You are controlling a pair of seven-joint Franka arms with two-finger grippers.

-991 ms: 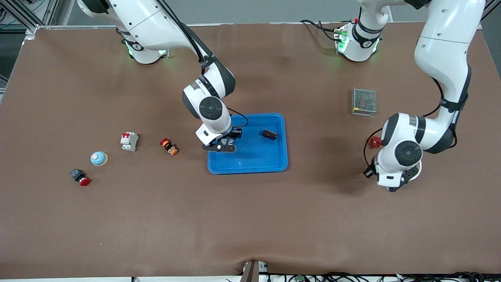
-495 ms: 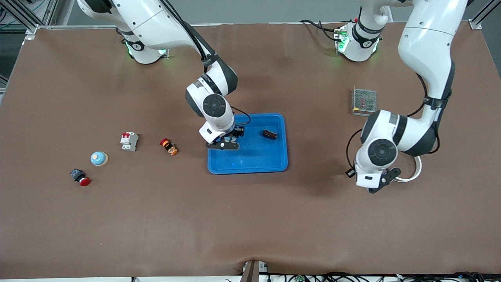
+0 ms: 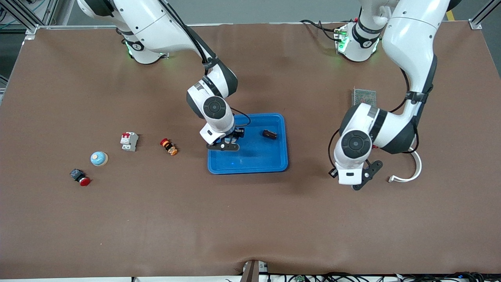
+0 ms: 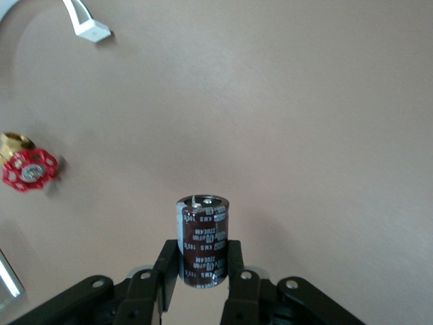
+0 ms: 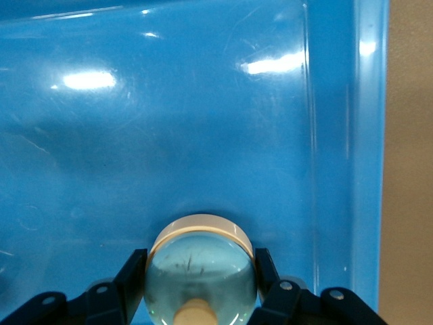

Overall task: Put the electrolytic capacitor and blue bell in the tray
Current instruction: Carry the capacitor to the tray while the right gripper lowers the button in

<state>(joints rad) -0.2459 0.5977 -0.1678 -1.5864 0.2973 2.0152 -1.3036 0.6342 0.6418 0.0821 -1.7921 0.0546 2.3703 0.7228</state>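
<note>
one capacitor (image 4: 201, 240) in left gripper (image 4: 201, 281), one bell (image 5: 201, 274) in right gripper (image 5: 201, 288), one tray (image 3: 274, 156)

A brown mat covers the table (image 3: 250, 219), with grey floor past its top edge.

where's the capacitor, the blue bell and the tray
electrolytic capacitor (image 4: 201, 240): left wrist view, its brown sleeve, between the fingers.
blue bell (image 5: 201, 272): right wrist view, its glossy dome.
tray (image 3: 270, 161): front view, bare mat by the rim.
</note>
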